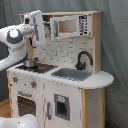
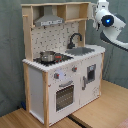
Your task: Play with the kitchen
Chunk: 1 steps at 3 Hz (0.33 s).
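High up, arm (image 1: 20,42) beside kitchen (image 1: 65,85) hood (image 2: 49,20)

In the second exterior view the kitchen (image 2: 60,75) stands on a light wooden floor (image 2: 100,112), which shows bare boards in front of it and at the second exterior view's right. In the first exterior view a strip of the same wooden floor (image 1: 4,107) shows at its lower left.

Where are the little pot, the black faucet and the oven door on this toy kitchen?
pot (image 2: 48,56): second exterior view, on its metal side wall.
faucet (image 1: 84,56): first exterior view, on its curved arch.
oven door (image 2: 64,96): second exterior view, on the dark window.
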Motion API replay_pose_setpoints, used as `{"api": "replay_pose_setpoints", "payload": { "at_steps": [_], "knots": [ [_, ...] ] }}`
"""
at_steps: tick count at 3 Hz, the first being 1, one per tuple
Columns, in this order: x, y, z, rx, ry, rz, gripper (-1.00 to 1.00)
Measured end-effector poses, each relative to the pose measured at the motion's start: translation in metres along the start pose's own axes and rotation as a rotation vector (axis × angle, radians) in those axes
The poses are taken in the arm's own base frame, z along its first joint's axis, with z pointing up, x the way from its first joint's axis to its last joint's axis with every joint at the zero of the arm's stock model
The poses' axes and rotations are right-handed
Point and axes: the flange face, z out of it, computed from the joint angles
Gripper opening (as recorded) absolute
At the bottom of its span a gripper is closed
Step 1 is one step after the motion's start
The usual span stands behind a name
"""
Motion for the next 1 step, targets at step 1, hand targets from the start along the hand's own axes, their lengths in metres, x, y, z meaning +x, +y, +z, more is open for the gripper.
{"api": "replay_pose_setpoints", "payload": {
  "at_steps": [1],
  "knots": [
    [0.0112,-0.0059,-0.0526,0.057,0.086,0.020,1.00]
  ]
}}
